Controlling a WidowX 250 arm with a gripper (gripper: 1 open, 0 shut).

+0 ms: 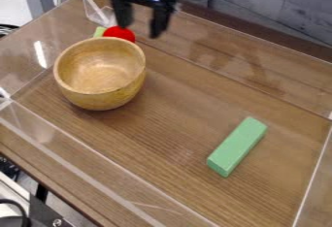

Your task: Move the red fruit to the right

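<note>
The red fruit (119, 34) is a small bright-red ball with a bit of green at its left end. It lies on the wooden table just behind the far rim of the wooden bowl (99, 73). My gripper (139, 23) hangs right above and slightly right of the fruit, its two dark fingers spread apart and open. Nothing is between the fingers. One finger partly overlaps the fruit in this view, so I cannot tell whether it touches it.
A green rectangular block (238, 145) lies at the front right. Clear plastic walls (78, 178) fence the table on all sides, with a raised corner behind the fruit.
</note>
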